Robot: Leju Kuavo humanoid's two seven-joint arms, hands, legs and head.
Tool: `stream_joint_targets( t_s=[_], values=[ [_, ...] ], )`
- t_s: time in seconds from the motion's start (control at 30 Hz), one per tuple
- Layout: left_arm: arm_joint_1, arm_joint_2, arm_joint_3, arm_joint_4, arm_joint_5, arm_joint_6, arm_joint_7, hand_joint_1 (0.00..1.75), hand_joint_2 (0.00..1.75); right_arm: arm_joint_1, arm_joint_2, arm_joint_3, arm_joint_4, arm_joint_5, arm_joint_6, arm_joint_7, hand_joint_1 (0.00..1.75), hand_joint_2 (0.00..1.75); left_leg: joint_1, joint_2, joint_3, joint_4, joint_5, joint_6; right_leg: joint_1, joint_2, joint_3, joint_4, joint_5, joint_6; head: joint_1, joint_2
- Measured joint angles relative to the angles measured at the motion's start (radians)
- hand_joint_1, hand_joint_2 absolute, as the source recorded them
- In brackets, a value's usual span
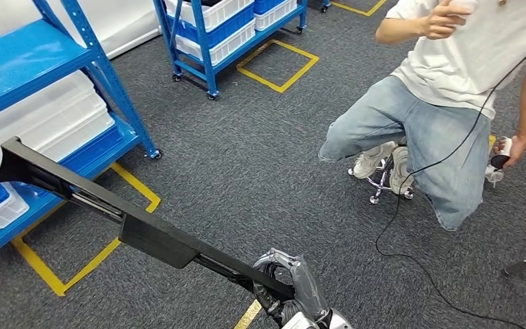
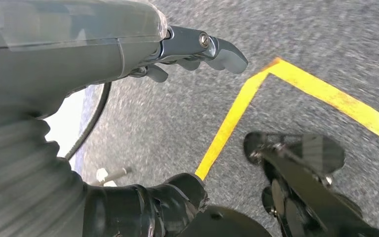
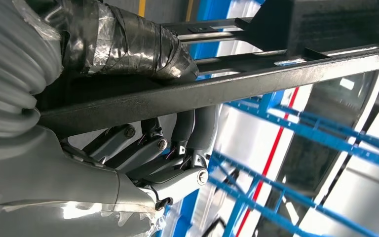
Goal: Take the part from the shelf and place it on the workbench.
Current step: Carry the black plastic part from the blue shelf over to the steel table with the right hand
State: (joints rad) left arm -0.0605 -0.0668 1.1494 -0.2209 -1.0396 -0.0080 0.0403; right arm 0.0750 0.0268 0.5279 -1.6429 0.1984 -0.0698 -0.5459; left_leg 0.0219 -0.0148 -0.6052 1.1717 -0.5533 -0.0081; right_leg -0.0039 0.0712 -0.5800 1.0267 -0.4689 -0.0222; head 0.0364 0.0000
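Over the carpet: the part [image 1: 144, 229], a long black rail-like piece with a block midway along it, is hanging clear of the floor, slanting up and away from the robot toward the blue shelf [image 1: 103, 75].
Right hand: the right hand [image 1: 289, 284] is gripping the part at its near end; in the right wrist view the fingers [image 3: 177, 163] are wrapping under the bar while the taped thumb [image 3: 128, 47] is pressing on it from the other side.
Left hand: the left hand [image 2: 197, 47] is hanging over the carpet by a yellow floor line [image 2: 237, 111], holding nothing; its fingers are looking loosely extended and apart.
Far end of the part: it is reaching toward the shelf's lower level, where white bins [image 1: 48, 123] are sitting; whether it is touching anything there I cannot tell, though it appears free.
Bystander: a person [image 1: 452, 89] is sitting on a small wheeled stool [image 1: 383, 181], with a cable trailing across the floor.
Progress: the pick-up is looking done, since the part is in the hand and off the shelf. The second half is remaining: no tabletop is appearing ahead, so by my judgement the robot is needing to turn or walk to the workbench and then set the part down.
Risk: the long overhang is likely putting leverage on a one-ended grip, and the free end could be clipping the shelf while turning.
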Motion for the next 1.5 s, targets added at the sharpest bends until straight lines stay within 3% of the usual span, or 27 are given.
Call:
stream_joint_targets(
  t_s=[0.07,0.1,0.2,0.27,0.33,0.4,0.43,0.47,0.53,0.6,0.63,0.7,0.77,0.83,0.87,0.9,0.93,1.0,1.07,1.13,1.2,1.27,1.33,1.4,1.43,1.47,1.5],
  values=[
    [-0.001,0.0,0.0,0.0,-0.001,0.0,0.0,0.0,1.75,-0.001,0.0,-0.001,-0.001,0.001,0.0,0.0,1.73,1.75,0.001,-0.037,0.049,-0.114,0.041,0.005,0.001,0.023,-0.004,0.008,-0.002,0.007,0.0,0.0],
    [-0.001,0.0,0.0,0.0,-0.001,0.0,0.0,0.0,1.75,-0.001,0.0,-0.002,-0.001,0.002,-0.001,0.001,1.73,1.75,0.0,-0.049,0.06,-0.139,0.044,0.008,0.001,0.033,-0.008,0.01,-0.001,0.013,0.0,0.0],
    [-0.007,-0.001,0.0,0.0,-0.003,-0.002,0.0,0.0,1.75,0.0,0.0,-0.003,-0.003,0.01,-0.007,0.002,1.73,1.75,-0.001,-0.027,0.064,-0.15,0.049,0.023,-0.001,0.052,-0.019,0.011,0.004,0.033,0.001,0.0],
    [-0.008,-0.001,0.0,0.0,-0.005,-0.003,0.0,0.0,1.75,-0.002,0.0,-0.004,-0.006,0.014,-0.009,0.002,1.73,1.75,0.001,-0.003,0.065,-0.16,0.057,0.037,0.002,0.01,-0.043,0.058,-0.028,0.04,0.003,0.0],
    [-0.007,-0.001,0.0,0.0,-0.007,-0.003,-0.001,0.0,1.75,-0.005,0.0,-0.005,-0.008,0.016,-0.011,0.003,1.73,1.75,-0.004,0.021,0.064,-0.164,0.06,0.046,0.001,-0.046,-0.099,0.178,-0.095,0.045,0.006,0.0],
    [-0.006,-0.001,0.0,0.0,-0.009,-0.004,-0.001,0.0,1.75,-0.006,0.0,-0.005,-0.009,0.016,-0.011,0.005,1.73,1.75,-0.008,0.048,0.062,-0.163,0.059,0.048,-0.004,-0.062,-0.145,0.28,-0.132,0.049,0.006,0.0],
    [-0.007,-0.001,0.0,0.0,-0.01,-0.004,-0.001,0.0,1.75,-0.006,0.0,-0.006,-0.008,0.017,-0.012,0.007,1.73,1.75,-0.009,0.06,0.062,-0.163,0.058,0.048,-0.005,-0.065,-0.143,0.282,-0.123,0.05,0.006,0.0],
    [-0.008,0.0,0.0,0.0,-0.01,-0.004,-0.001,0.0,1.75,-0.007,0.0,-0.007,-0.009,0.017,-0.012,0.008,1.73,1.75,-0.009,0.072,0.063,-0.162,0.057,0.047,-0.006,-0.069,-0.121,0.244,-0.097,0.049,0.006,0.0],
    [-0.011,0.0,0.0,0.0,-0.01,-0.005,-0.003,0.0,1.75,-0.011,0.0,-0.007,-0.01,0.018,-0.012,0.011,1.73,1.75,-0.012,0.092,0.067,-0.161,0.053,0.043,0.0,-0.104,-0.041,0.099,-0.036,0.04,0.006,0.0],
    [-0.012,-0.001,0.0,0.0,-0.01,-0.005,-0.005,0.0,1.75,-0.018,0.0,-0.008,-0.012,0.018,-0.013,0.013,1.73,1.75,-0.015,0.109,0.07,-0.16,0.048,0.035,0.01,-0.133,0.005,0.007,-0.012,0.03,0.005,0.0],
    [-0.013,-0.001,0.0,0.0,-0.01,-0.006,-0.007,0.0,1.75,-0.021,0.0,-0.008,-0.013,0.017,-0.013,0.014,1.73,1.75,-0.016,0.117,0.071,-0.16,0.047,0.03,0.015,-0.133,0.006,-0.001,-0.014,0.027,0.005,0.0],
    [-0.016,-0.001,0.0,0.0,-0.011,-0.007,-0.01,0.0,1.75,-0.024,0.0,-0.009,-0.015,0.017,-0.014,0.015,1.73,1.75,-0.016,0.127,0.075,-0.16,0.043,0.02,0.013,-0.112,0.005,-0.008,-0.008,0.018,0.005,0.0],
    [-0.018,0.0,0.0,0.0,-0.011,-0.007,-0.012,0.0,1.75,-0.028,0.002,-0.012,-0.018,0.017,-0.014,0.016,1.73,1.75,-0.013,0.09,0.064,-0.124,0.013,0.012,0.005,-0.092,0.009,-0.019,0.0,0.006,0.005,0.0],
    [-0.016,0.001,0.0,0.0,-0.012,-0.008,-0.013,0.0,1.75,-0.036,0.006,-0.014,-0.021,0.013,-0.014,0.015,1.73,1.75,-0.01,0.037,0.015,-0.012,-0.052,0.008,0.001,-0.072,0.011,-0.023,0.004,-0.001,0.004,0.0],
    [-0.015,0.001,0.0,0.0,-0.013,-0.008,-0.013,0.0,1.75,-0.039,0.008,-0.014,-0.022,0.01,-0.014,0.014,1.73,1.75,-0.009,0.026,-0.017,0.057,-0.081,0.006,0.001,-0.061,0.01,-0.022,0.005,-0.003,0.004,0.0],
    [-0.013,0.001,0.0,0.0,-0.013,-0.009,-0.013,0.0,1.75,-0.041,0.01,-0.014,-0.024,0.005,-0.013,0.012,1.73,1.75,-0.008,0.022,-0.041,0.107,-0.094,0.004,0.001,-0.048,0.01,-0.021,0.004,-0.003,0.004,0.0],
    [-0.012,0.001,0.0,0.0,-0.014,-0.009,-0.012,0.0,1.75,-0.042,0.011,-0.015,-0.027,-0.001,-0.012,0.01,1.73,1.75,-0.007,0.021,-0.052,0.124,-0.087,0.002,0.001,-0.034,0.01,-0.019,0.004,-0.003,0.004,0.0],
    [-0.011,0.002,0.0,0.0,-0.017,-0.01,-0.012,0.0,1.75,-0.045,0.011,-0.016,-0.037,-0.018,-0.007,0.004,1.73,1.75,-0.001,0.012,-0.02,0.042,-0.02,-0.001,-0.002,-0.006,0.01,-0.011,0.001,0.001,0.004,0.0],
    [-0.011,0.004,0.0,0.0,-0.02,-0.012,-0.013,0.0,1.75,-0.055,0.014,-0.016,-0.053,-0.032,-0.003,-0.002,1.73,1.75,0.007,-0.028,0.033,-0.081,0.032,-0.003,-0.004,0.019,0.003,0.006,-0.006,0.011,0.005,0.0],
    [-0.013,0.004,0.0,0.0,-0.022,-0.015,-0.013,0.0,1.75,-0.065,0.016,-0.016,-0.072,-0.041,0.002,-0.004,1.73,1.75,0.007,-0.053,0.053,-0.128,0.038,0.002,-0.005,0.04,-0.008,0.017,-0.008,0.025,0.005,0.0],
    [-0.017,0.004,0.0,0.0,-0.024,-0.016,-0.013,0.0,1.75,-0.07,0.017,-0.015,-0.086,-0.044,0.004,-0.006,1.73,1.75,0.003,-0.036,0.053,-0.132,0.041,0.015,-0.008,0.054,-0.016,0.017,-0.004,0.038,0.005,0.0],
    [-0.017,0.004,0.0,0.0,-0.03,-0.016,-0.012,0.0,1.75,-0.072,0.017,-0.015,-0.095,-0.051,0.005,-0.008,1.73,1.75,0.003,-0.014,0.054,-0.139,0.047,0.031,-0.006,0.016,-0.031,0.044,-0.022,0.046,0.007,0.0],
    [-0.015,0.004,-0.001,0.0,-0.037,-0.015,-0.01,0.0,1.75,-0.081,0.017,-0.014,-0.101,-0.068,0.007,-0.01,1.73,1.75,0.0,0.012,0.054,-0.143,0.049,0.041,-0.004,-0.044,-0.079,0.146,-0.08,0.051,0.008,0.0],
    [-0.013,0.005,-0.001,0.0,-0.042,-0.014,-0.007,0.0,1.75,-0.089,0.017,-0.013,-0.103,-0.089,0.009,-0.01,1.73,1.75,-0.005,0.038,0.054,-0.143,0.048,0.045,-0.005,-0.062,-0.138,0.269,-0.13,0.054,0.009,0.0],
    [-0.013,0.006,-0.001,0.0,-0.043,-0.013,-0.006,0.0,1.75,-0.09,0.017,-0.013,-0.103,-0.098,0.009,-0.01,1.73,1.75,-0.007,0.051,0.054,-0.143,0.046,0.046,-0.005,-0.064,-0.15,0.294,-0.131,0.053,0.009,0.0],
    [-0.013,0.006,-0.001,0.0,-0.043,-0.013,-0.005,0.0,1.75,-0.092,0.017,-0.013,-0.103,-0.105,0.01,-0.009,1.73,1.75,-0.009,0.063,0.056,-0.143,0.045,0.046,-0.004,-0.066,-0.143,0.28,-0.112,0.05,0.009,0.0],
    [-0.014,0.006,-0.001,0.0,-0.044,-0.013,-0.005,0.0,1.75,-0.093,0.017,-0.013,-0.104,-0.11,0.012,-0.008,1.73,1.75,-0.01,0.074,0.058,-0.143,0.043,0.046,-0.002,-0.073,-0.115,0.227,-0.079,0.045,0.009,0.0]
  ],
)
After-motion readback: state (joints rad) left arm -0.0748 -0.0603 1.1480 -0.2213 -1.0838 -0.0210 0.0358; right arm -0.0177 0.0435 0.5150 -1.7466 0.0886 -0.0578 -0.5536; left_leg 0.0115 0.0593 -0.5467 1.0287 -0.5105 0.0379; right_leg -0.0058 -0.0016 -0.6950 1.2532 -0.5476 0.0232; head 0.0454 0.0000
